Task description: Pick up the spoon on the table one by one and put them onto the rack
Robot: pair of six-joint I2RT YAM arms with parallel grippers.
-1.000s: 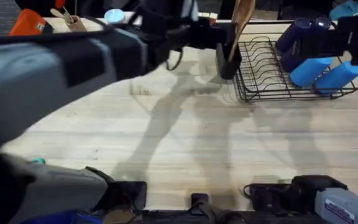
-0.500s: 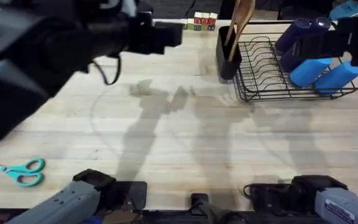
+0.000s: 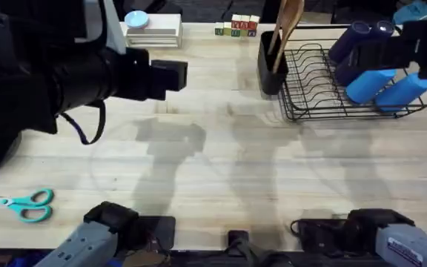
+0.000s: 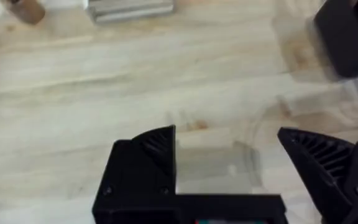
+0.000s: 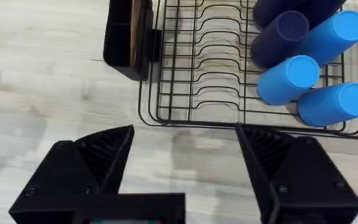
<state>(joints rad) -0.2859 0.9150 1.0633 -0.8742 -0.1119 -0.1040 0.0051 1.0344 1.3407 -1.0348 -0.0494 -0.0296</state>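
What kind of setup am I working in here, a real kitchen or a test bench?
Likely a lab test bench, not a kitchen: a plain wooden table holding a dish rack with blue cups, plus unrelated props such as scissors and toy letter blocks.

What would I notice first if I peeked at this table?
Probably the bright blue cups standing in the black wire rack at the table's far right. Next, a wooden spoon standing upright in the rack's black caddy, and teal scissors near the left front edge.
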